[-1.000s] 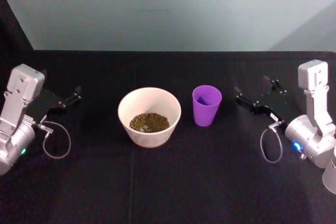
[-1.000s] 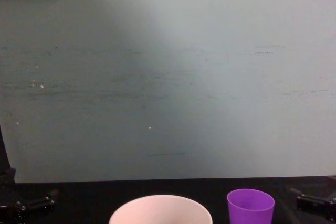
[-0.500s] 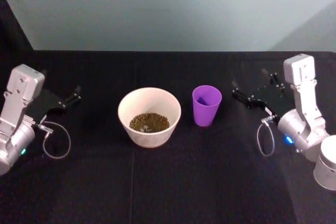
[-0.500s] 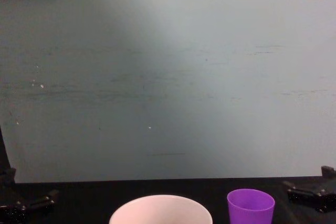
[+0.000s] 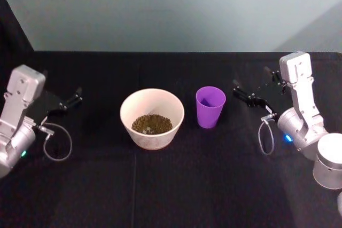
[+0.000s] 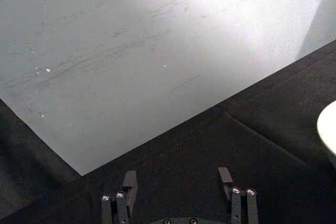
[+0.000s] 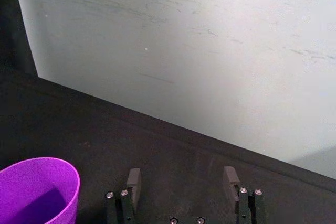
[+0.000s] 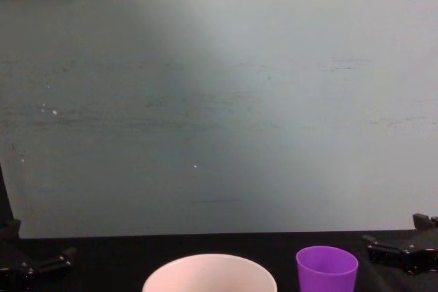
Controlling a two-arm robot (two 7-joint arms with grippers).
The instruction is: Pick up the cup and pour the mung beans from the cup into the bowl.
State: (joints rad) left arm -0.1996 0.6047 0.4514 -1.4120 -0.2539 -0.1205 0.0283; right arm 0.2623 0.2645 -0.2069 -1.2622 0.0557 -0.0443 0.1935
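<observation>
Fingers (image 7: 134,181) of the right gripper (image 5: 252,90) stand spread, empty, at three o'clock of the cup (image 5: 210,107) and apart from it. The cup stands upright on the black counter (image 5: 171,185), just beside the bowl (image 5: 152,118) at its three o'clock; beans (image 5: 152,124) lie in the bowl, while the cup's inside is too dark to judge. Over at nine o'clock the left gripper (image 5: 73,99) rests with fingers spread, partly lost against the dark cloth.
</observation>
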